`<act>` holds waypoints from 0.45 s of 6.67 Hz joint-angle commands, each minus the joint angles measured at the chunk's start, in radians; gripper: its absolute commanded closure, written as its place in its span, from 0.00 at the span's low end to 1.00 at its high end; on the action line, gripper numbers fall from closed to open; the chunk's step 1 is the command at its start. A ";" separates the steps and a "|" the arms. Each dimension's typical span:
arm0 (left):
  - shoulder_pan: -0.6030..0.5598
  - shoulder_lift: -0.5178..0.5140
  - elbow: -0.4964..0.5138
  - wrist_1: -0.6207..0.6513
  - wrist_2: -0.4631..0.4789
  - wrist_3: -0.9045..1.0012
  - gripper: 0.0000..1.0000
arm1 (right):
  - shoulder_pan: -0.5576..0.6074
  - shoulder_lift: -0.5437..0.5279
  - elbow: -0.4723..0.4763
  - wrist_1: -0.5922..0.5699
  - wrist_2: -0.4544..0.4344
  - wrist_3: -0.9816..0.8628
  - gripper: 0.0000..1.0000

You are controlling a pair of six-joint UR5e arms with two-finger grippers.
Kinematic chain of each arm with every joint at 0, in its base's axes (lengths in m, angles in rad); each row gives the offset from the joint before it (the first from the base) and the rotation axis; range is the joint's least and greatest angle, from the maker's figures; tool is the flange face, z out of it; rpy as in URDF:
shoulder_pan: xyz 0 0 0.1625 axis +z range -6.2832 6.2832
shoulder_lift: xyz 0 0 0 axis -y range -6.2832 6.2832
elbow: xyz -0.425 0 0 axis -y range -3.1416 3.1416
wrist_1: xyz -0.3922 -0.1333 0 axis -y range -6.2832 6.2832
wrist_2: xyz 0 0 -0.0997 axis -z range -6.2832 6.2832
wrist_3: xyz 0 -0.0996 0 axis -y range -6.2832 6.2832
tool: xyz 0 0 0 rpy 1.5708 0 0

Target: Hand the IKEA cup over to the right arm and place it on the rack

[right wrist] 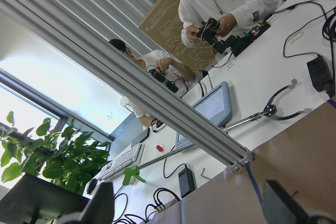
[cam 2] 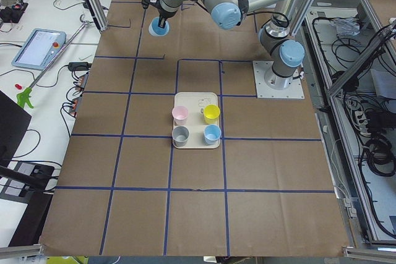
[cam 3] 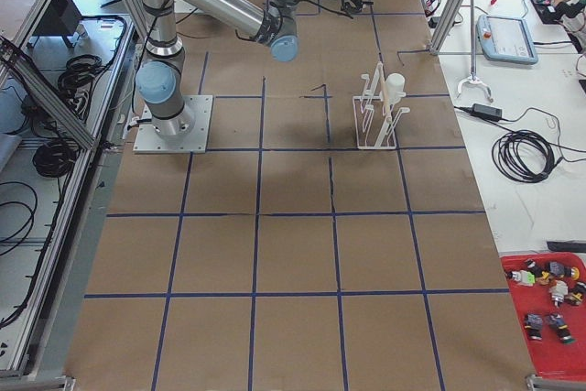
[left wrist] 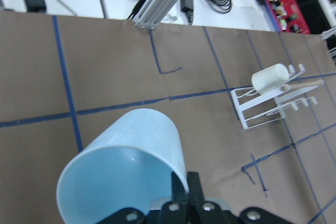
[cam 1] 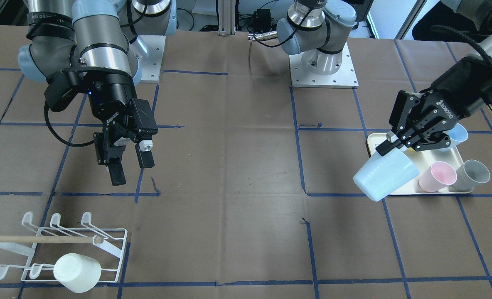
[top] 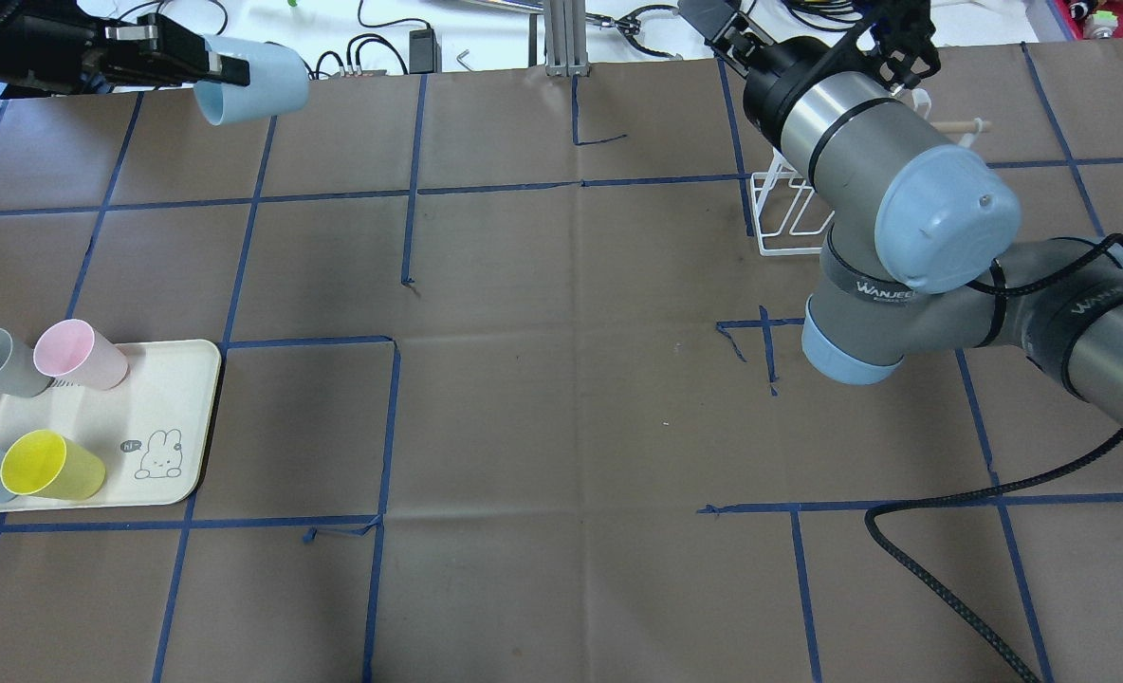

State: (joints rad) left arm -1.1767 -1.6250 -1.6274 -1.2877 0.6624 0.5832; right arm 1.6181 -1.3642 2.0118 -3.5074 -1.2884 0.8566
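First, from across the desk (cam 1: 229, 166), the left claw (cam 1: 386, 148) pinches the rim wall of the pale-blue cup (cam 1: 383, 179), held aloft by the cream tray (cam 1: 453, 154). The cup's long axis lies near level and slightly dipped, with its closed base toward the desk's middle and its mouth back at the claw. The right claw (cam 1: 131, 168) hangs with its fingers spread and nothing between them, apart from the white wire rack (cam 1: 112, 249). There a white cup (cam 1: 77, 272) sits on a prong below the wooden dowel (cam 1: 42, 239). A pink cup (cam 1: 437, 176) and a grey cup (cam 1: 472, 174) stand on the tray.

From overhead, the held cup is at the upper left, its base pointing toward the robot's right side. The right arm (top: 903, 209) hides part of the rack. A yellow cup (top: 49, 467) shares the tray with a rabbit drawing. Brown paper gridded with blue tape covers the desk.

The left wrist camera looks into the cup's open mouth, one finger inside the rim, with the rack lying beyond.

The right wrist camera shows that claw's fingertips (right wrist: 100, 208) wide apart. Behind them are an aluminium rail (right wrist: 157, 103), a white bench with cables, two people (right wrist: 226, 3), a plant (right wrist: 58, 161) and a window.
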 commanded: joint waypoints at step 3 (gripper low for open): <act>-0.060 -0.021 -0.246 0.522 -0.245 0.044 1.00 | 0.020 0.002 0.016 0.002 0.127 0.495 0.00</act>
State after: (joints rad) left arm -1.2241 -1.6396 -1.7868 -0.9424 0.4563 0.6262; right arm 1.6233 -1.3633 2.0269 -3.5057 -1.2043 1.2304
